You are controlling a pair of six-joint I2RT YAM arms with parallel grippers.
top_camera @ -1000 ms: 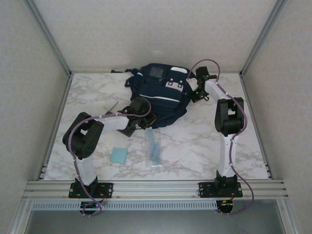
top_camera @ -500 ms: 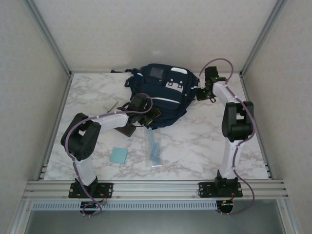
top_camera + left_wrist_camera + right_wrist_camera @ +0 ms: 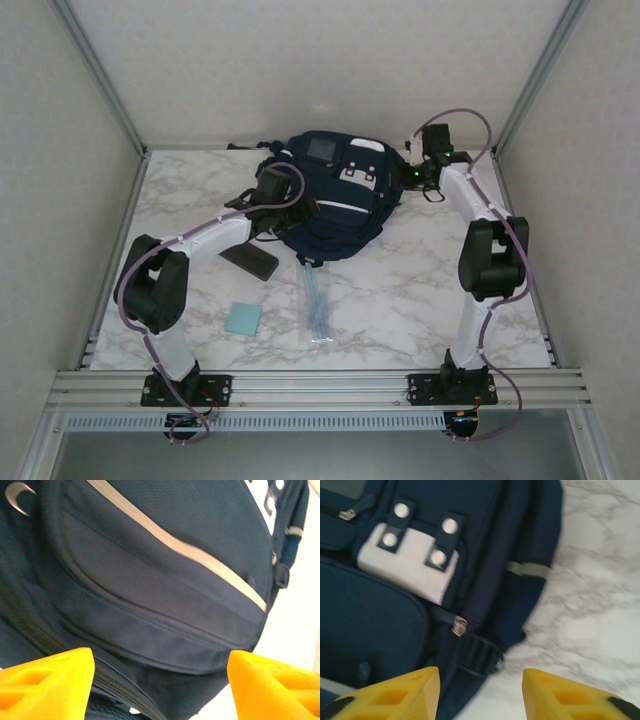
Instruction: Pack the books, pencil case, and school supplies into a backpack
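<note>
Backpack (image 3: 330,200) sat on the surface (image 3: 420,290), inside hidden, packet (image 3: 316,302), pad (image 3: 243,318), pencil case (image 3: 250,260) lay outside, left claw (image 3: 160,682), right claw (image 3: 480,692) gaped empty.

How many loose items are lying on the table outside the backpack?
3: the dark pencil case beside the left arm, the light-blue pad near the front edge, and the clear packet just in front of the backpack. That arm may hide others.

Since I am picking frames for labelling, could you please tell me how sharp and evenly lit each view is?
Top external: evenly lit, sharp, soft shadows beside the backpack. Left wrist: fabric close and slightly soft, table blown out white at right. Right wrist: motion blur smears the snaps and marble veins.
</note>
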